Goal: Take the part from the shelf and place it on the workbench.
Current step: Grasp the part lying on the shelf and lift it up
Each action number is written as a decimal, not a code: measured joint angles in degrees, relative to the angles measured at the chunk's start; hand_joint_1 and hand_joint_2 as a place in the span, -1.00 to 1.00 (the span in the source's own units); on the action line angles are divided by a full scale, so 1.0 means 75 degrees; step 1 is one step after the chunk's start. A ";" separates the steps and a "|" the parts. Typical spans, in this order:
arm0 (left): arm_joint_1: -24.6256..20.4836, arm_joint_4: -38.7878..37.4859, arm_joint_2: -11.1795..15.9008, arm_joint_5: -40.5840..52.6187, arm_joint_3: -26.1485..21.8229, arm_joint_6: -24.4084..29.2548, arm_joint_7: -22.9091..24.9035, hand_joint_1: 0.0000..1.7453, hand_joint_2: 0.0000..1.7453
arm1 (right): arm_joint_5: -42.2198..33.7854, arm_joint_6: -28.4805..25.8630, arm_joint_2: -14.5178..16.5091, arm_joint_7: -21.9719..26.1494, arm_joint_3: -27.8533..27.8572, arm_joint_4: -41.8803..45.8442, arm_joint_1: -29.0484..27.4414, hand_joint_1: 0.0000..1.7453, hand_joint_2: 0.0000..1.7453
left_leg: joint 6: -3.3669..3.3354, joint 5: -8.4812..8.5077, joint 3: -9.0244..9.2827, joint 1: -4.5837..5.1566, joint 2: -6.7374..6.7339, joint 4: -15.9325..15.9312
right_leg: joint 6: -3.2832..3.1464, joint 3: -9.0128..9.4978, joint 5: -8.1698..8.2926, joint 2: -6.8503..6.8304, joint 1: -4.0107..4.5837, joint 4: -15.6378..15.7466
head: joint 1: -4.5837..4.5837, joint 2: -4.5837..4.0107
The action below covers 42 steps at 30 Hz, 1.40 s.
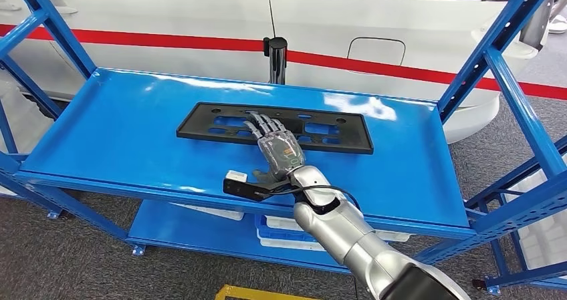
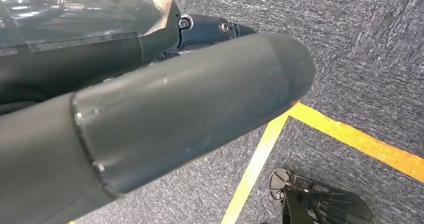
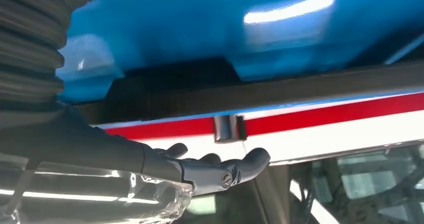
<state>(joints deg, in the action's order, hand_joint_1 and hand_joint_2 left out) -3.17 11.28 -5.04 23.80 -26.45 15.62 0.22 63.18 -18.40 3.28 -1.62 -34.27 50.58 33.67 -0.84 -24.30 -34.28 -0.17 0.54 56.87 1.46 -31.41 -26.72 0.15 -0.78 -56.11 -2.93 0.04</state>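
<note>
The part [image 1: 200,127] is a flat black rectangular plate with cut-outs, lying on the blue top shelf [image 1: 120,133]. My right hand [image 1: 277,146] reaches in from the shelf's front edge, palm down. Its fingers [image 1: 262,123] are stretched out over the plate's middle and hold nothing. In the right wrist view the plate is a dark strip [image 3: 250,92] beyond the fingers [image 3: 220,169], which seem to hover a little off it. My left hand [image 2: 150,129] hangs over the grey carpet with nothing in it.
A white car behind a red barrier belt stands close behind the shelf, and a black post [image 1: 275,56] rises at the back edge. Blue uprights [image 1: 508,79] frame both ends. White trays [image 1: 281,236] sit on the lower shelf. Yellow floor tape [image 2: 350,136] crosses the carpet.
</note>
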 joint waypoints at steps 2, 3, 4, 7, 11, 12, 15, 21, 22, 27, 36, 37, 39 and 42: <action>-0.0001 0.0000 -0.0003 -0.0022 -0.0061 0.0024 -0.0009 -1.00 -1.00 | 0.0484 -0.0288 0.0014 -0.0326 -0.0047 -0.0296 0.0134 -1.00 1.00 | 0.0000 0.0000 0.0003 -0.0002 -0.0001 0.0000 | 0.0000 -0.0001 0.0000 0.0000 0.0000 0.0000 | 0.0000 0.0000; -0.0001 0.0000 -0.0004 -0.0038 -0.0101 0.0046 -0.0009 -1.00 -1.00 | 0.0681 -0.0407 0.0016 -0.0488 -0.0052 -0.0442 0.0218 -1.00 1.00 | 0.0000 0.0000 0.0004 -0.0004 -0.0002 0.0000 | 0.0000 -0.0001 0.0000 0.0000 0.0000 0.0000 | 0.0000 0.0000; -0.0001 0.0000 -0.0005 -0.0058 -0.0143 0.0077 0.0000 -1.00 -1.00 | 0.0846 -0.0511 0.0017 -0.0643 -0.0043 -0.0601 0.0309 -1.00 1.00 | 0.0000 0.0000 0.0004 -0.0004 -0.0002 0.0000 | -0.0001 -0.0001 0.0000 0.0000 0.0000 0.0000 | 0.0000 0.0000; 0.0001 0.0000 -0.0012 -0.0121 -0.0283 0.0158 0.0033 -1.00 -1.00 | 0.1204 -0.0766 0.0015 -0.1021 0.0120 -0.1124 0.0594 -1.00 1.00 | 0.0000 0.0000 0.0005 -0.0005 -0.0001 0.0000 | -0.0001 -0.0001 0.0000 0.0000 0.0000 0.0000 | 0.0000 0.0000; 0.0001 0.0000 -0.0024 -0.0133 -0.0433 0.0192 0.0040 -1.00 -1.00 | 0.1499 -0.0938 0.0007 -0.1177 0.0467 -0.1681 0.0867 -1.00 1.00 | 0.0000 0.0000 0.0009 -0.0004 -0.0001 0.0000 | -0.0001 0.0004 0.0000 0.0000 0.0000 0.0000 | -0.0001 0.0000; 0.0000 0.0000 -0.0026 -0.0133 -0.0462 0.0201 0.0040 -1.00 -1.00 | 0.1569 -0.0965 0.0005 -0.1208 0.0532 -0.1771 0.0904 -1.00 1.00 | 0.0000 0.0000 0.0010 -0.0004 -0.0002 0.0000 | -0.0001 0.0005 0.0000 0.0000 0.0000 0.0000 | 0.0000 0.0000; 0.0000 0.0000 -0.0038 -0.0104 -0.0537 0.0211 0.0052 -1.00 -1.00 | 0.1777 -0.1025 0.0000 -0.1339 0.0730 -0.1962 0.0978 -1.00 1.00 | 0.0000 0.0001 0.0013 -0.0003 -0.0001 0.0001 | -0.0001 0.0006 0.0000 0.0000 -0.0001 0.0001 | 0.0000 0.0000; 0.0001 0.0000 -0.0071 0.0045 -0.0557 0.0072 -0.0041 -1.00 -1.00 | 0.1959 -0.0989 -0.0118 -0.1478 0.1114 -0.2169 0.1041 0.93 1.00 | 0.0000 0.0000 0.0013 -0.0003 0.0001 0.0002 | -0.0001 0.0007 0.0000 0.0000 -0.0001 0.0001 | 0.0000 0.0000; 0.0001 0.0000 -0.0073 0.0071 -0.0556 0.0044 -0.0069 -1.00 -1.00 | 0.1966 -0.0986 -0.0153 -0.1471 0.1183 -0.2181 0.1024 0.94 1.00 | 0.0000 0.0000 0.0013 -0.0003 0.0001 0.0002 | -0.0001 0.0008 0.0000 0.0000 -0.0001 0.0001 | 0.0000 0.0000; 0.0000 0.0000 -0.0074 0.0181 -0.0556 -0.0011 -0.0121 -1.00 -1.00 | 0.1987 -0.0986 -0.0301 -0.1400 0.1491 -0.2164 0.0842 0.98 1.00 | 0.0000 0.0000 0.0012 -0.0002 -0.0001 0.0003 | 0.0000 0.0010 0.0001 0.0000 -0.0001 0.0001 | -0.0001 0.0000; -0.0001 0.0001 -0.0076 0.0249 -0.0579 -0.0009 -0.0446 -1.00 -1.00 | 0.2146 -0.0923 -0.0372 -0.0898 0.1925 -0.1569 0.0408 1.00 1.00 | 0.0000 0.0000 0.0013 -0.0005 -0.0001 0.0003 | -0.0001 0.0005 0.0000 0.0000 0.0000 0.0001 | 0.0000 0.0000; -0.0001 0.0001 -0.0080 0.0213 -0.0600 -0.0011 -0.0671 -1.00 -1.00 | 0.2138 -0.0928 -0.0372 -0.0818 0.1963 -0.1464 0.0341 1.00 1.00 | 0.0000 0.0000 0.0013 -0.0005 0.0000 0.0003 | -0.0001 0.0006 0.0000 -0.0001 0.0000 0.0001 | 0.0000 0.0000; -0.0003 0.0003 -0.0093 0.0133 -0.0675 0.0006 -0.1310 -1.00 -1.00 | 0.2095 -0.0943 -0.0371 -0.0619 0.2038 -0.1175 0.0161 1.00 1.00 | 0.0000 0.0000 0.0012 -0.0006 -0.0001 0.0003 | -0.0001 0.0006 0.0000 0.0000 0.0000 0.0001 | 0.0000 0.0000; -0.0029 0.0003 -0.0125 -0.0049 -0.0808 -0.0046 -0.2230 -1.00 -1.00 | 0.1909 -0.0978 -0.0371 -0.0284 0.2111 -0.0637 -0.0145 1.00 1.00 | 0.0000 0.0000 0.0011 -0.0005 -0.0003 0.0003 | 0.0000 0.0005 0.0000 0.0002 0.0001 0.0000 | 0.0000 0.0000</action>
<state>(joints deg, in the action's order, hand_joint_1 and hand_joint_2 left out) -3.39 11.30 -5.98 23.43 -32.51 15.27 -16.50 77.50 -25.74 0.50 -3.75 -18.43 45.81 32.59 -0.84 -24.30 -34.19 -0.21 0.52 56.89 1.45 -31.38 -26.72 0.16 -0.77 -56.11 -2.93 0.04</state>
